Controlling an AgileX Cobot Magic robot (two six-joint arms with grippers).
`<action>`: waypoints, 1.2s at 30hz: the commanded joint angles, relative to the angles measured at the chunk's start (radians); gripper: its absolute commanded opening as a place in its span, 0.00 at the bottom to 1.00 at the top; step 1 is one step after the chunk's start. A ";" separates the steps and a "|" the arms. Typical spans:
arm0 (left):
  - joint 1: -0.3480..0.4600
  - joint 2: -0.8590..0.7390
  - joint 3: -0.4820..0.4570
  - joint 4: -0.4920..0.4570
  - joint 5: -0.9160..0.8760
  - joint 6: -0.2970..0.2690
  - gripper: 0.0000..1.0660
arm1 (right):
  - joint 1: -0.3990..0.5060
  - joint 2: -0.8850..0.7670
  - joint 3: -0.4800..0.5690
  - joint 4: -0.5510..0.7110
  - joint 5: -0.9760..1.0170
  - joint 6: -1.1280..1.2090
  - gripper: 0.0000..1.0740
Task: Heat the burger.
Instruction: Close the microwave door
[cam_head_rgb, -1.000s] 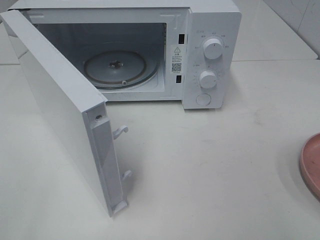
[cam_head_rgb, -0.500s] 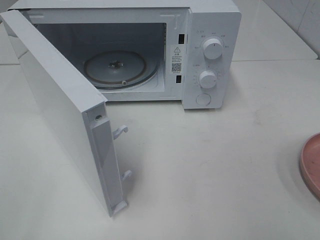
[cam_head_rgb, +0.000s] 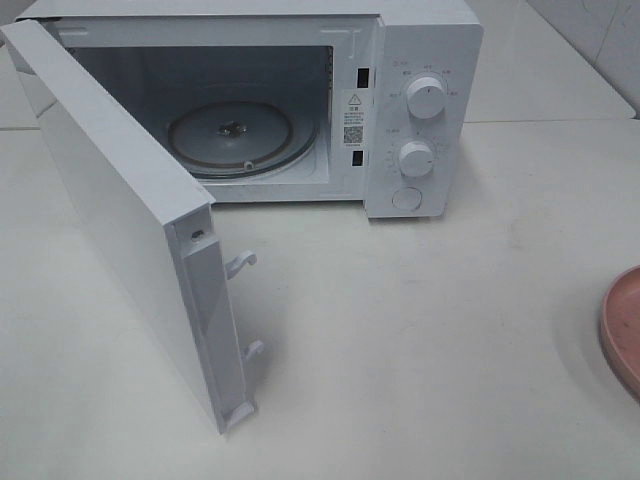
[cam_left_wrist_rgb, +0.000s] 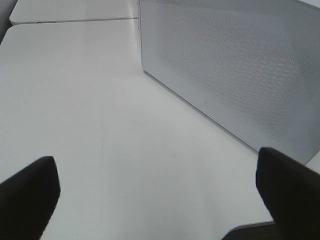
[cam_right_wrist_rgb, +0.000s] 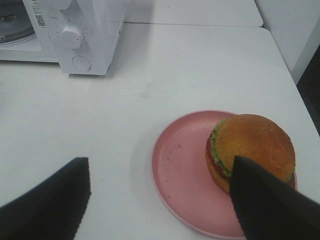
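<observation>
Sitting on a pink plate at lower right, the burger is ungripped. Right gripper spread wide above it. Left gripper spread, beside the open microwave door.

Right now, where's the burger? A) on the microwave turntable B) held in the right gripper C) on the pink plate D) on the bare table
C: the right wrist view shows the burger sitting on the pink plate, with the open right gripper above it and apart from it; the microwave stands open with nothing on its turntable.
</observation>
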 joint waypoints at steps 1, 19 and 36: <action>0.004 -0.006 0.004 -0.010 -0.013 0.001 0.94 | -0.005 -0.028 0.003 0.001 -0.003 -0.010 0.70; 0.004 -0.006 0.004 -0.005 -0.013 -0.005 0.94 | -0.005 -0.028 0.003 0.000 -0.003 -0.010 0.70; 0.004 0.180 -0.002 0.000 -0.217 -0.010 0.50 | -0.005 -0.028 0.003 0.000 -0.003 -0.010 0.70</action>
